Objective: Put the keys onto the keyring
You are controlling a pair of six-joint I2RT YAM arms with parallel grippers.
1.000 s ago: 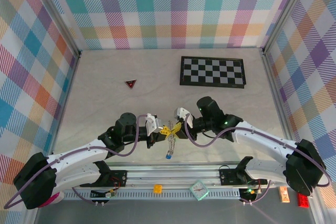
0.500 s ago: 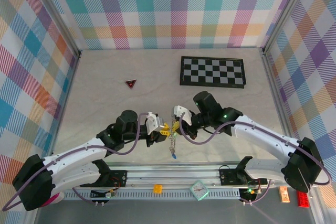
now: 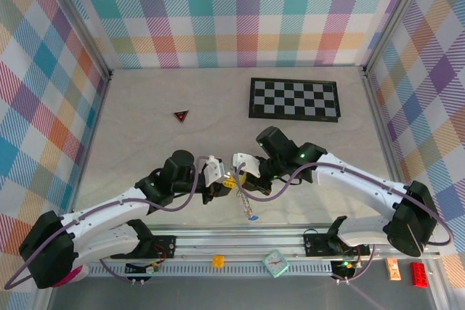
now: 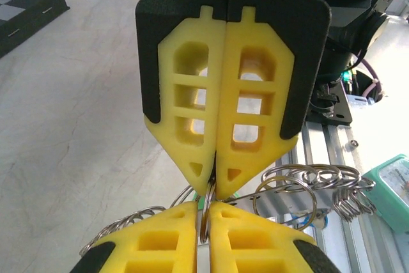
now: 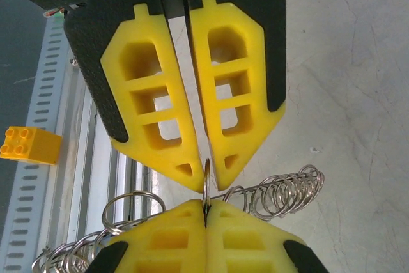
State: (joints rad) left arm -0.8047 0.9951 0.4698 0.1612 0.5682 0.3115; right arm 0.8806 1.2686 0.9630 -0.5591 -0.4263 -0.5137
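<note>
Above the table's near middle, my left gripper (image 3: 224, 181) and right gripper (image 3: 235, 177) meet tip to tip. Between them stands the keyring (image 4: 206, 212), a thin grey metal ring seen edge-on. In the left wrist view my left gripper (image 4: 204, 222) is shut on it from below, and the right fingers (image 4: 255, 126) pinch its top. From the right wrist, my right gripper (image 5: 206, 212) is shut on the keyring (image 5: 206, 174). A silvery chain (image 3: 245, 201) hangs down with the blue-headed key (image 3: 253, 216) at its end. A green sliver (image 4: 200, 204) shows behind the ring.
A checkerboard (image 3: 294, 99) lies at the back right and a dark red triangle (image 3: 181, 115) at the back left. The metal rail (image 3: 232, 241) runs along the near edge, with a yellow brick (image 3: 217, 260) and a teal clock (image 3: 275, 263) on it.
The right gripper has shifted slightly left, still tip to tip with the left one. The right arm has swung leftward. The hanging chain and blue key have swung to the right.
</note>
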